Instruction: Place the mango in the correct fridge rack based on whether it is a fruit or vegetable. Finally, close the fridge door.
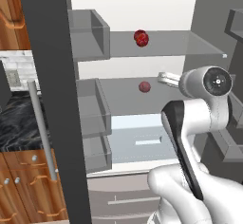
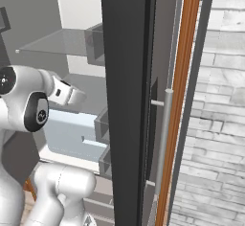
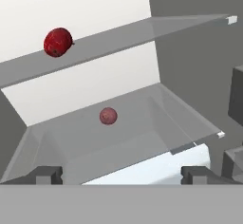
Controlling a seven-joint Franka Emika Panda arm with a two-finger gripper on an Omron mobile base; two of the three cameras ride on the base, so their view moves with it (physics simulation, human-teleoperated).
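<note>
- Seemingly the placing is done: one small red mango point(image 1: 144, 86) rests on the fridge's point(image 1: 142, 9) middle shelf point(image 1: 123, 97), apart from the gripper point(image 3: 121, 174).
- Gripper released, jaws spread wide, empty.
- Redder fruit point(image 1: 141, 37) sits on the shelf above.
- Left: shutting the open fridge door point(image 1: 52, 99).

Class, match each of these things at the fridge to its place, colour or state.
1. dark red fruit
2. pale red fruit
3. gripper
4. door handle

A. open
B. on the upper glass shelf
C. silver, upright
D. on the lower shelf

Pairs: 1-B, 2-D, 3-A, 4-C
</note>
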